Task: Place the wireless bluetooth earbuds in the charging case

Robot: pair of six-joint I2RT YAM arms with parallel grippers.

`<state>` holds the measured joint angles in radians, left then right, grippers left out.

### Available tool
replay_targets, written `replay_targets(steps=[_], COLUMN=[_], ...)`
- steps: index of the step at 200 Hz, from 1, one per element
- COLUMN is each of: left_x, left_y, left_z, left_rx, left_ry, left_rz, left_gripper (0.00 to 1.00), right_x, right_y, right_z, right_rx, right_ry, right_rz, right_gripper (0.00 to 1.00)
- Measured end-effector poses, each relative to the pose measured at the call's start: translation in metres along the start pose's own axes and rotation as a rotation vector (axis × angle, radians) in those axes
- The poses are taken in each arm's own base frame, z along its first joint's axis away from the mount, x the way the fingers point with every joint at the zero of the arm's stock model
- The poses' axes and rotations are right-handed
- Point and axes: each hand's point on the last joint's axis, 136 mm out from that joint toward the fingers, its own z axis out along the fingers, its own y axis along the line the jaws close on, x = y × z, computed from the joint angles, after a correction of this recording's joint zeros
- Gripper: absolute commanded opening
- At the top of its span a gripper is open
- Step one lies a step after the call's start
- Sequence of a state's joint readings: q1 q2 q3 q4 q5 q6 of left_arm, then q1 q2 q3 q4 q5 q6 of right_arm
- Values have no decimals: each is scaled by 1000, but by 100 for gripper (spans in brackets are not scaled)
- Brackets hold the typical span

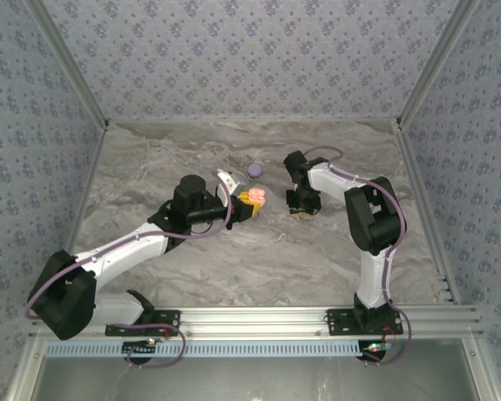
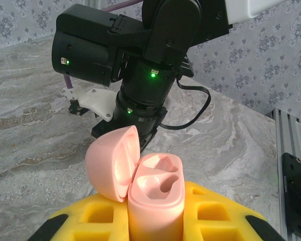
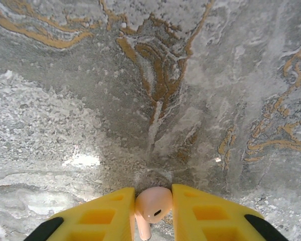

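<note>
My left gripper (image 2: pixel 155 213) is shut on the pink charging case (image 2: pixel 155 198), its yellow fingers (image 2: pixel 218 216) pressing the case's sides. The case stands upright with its lid (image 2: pixel 110 163) swung open to the left, and both sockets are empty. In the top view the case (image 1: pixel 255 199) sits mid-table, with my right gripper (image 1: pixel 301 209) a short way to its right. The right gripper (image 3: pixel 153 206) is shut on one pale pink earbud (image 3: pixel 153 203), close over the marble. A second small pink earbud (image 1: pixel 281 239) lies on the table nearer the arms.
A lavender round object (image 1: pixel 254 170) lies behind the case. The right arm's black wrist (image 2: pixel 140 65) looms just beyond the open case. Patterned walls and metal rails (image 1: pixel 417 209) bound the marble table (image 1: pixel 150 159).
</note>
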<state>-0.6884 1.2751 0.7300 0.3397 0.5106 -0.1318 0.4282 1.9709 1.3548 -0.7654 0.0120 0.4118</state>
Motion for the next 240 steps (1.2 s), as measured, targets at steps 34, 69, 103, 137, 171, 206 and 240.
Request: replay_targets(steps=[34, 69, 103, 137, 171, 206, 240], left_x=[0, 0, 0, 0, 2, 10, 11], left_y=[0, 1, 1, 4, 10, 18, 22], left_z=[0, 0, 0, 0, 0, -1, -1], left_rx=[-1, -3, -4, -26, -59, -96, -119], left_ry=[0, 0, 1, 0, -1, 9, 9], left_rz=[0, 1, 3, 1, -4, -23, -40], left_gripper=[14, 14, 14, 14, 14, 14, 14], right_x=[-1, -3, -2, -6, -10, -7, -7], right_y=[0, 3, 4, 3, 5, 3, 5], right_z=[0, -1, -6, -15, -25, -30, -38], right_rx=[-1, -28, -82, -135, -183, -205, -227], right_ry=[-3, -33, -60, -100, -150, -172, -205], right_rz=[0, 1, 13, 28, 31, 31, 20], right_gripper=[23, 23, 23, 23, 24, 24, 25])
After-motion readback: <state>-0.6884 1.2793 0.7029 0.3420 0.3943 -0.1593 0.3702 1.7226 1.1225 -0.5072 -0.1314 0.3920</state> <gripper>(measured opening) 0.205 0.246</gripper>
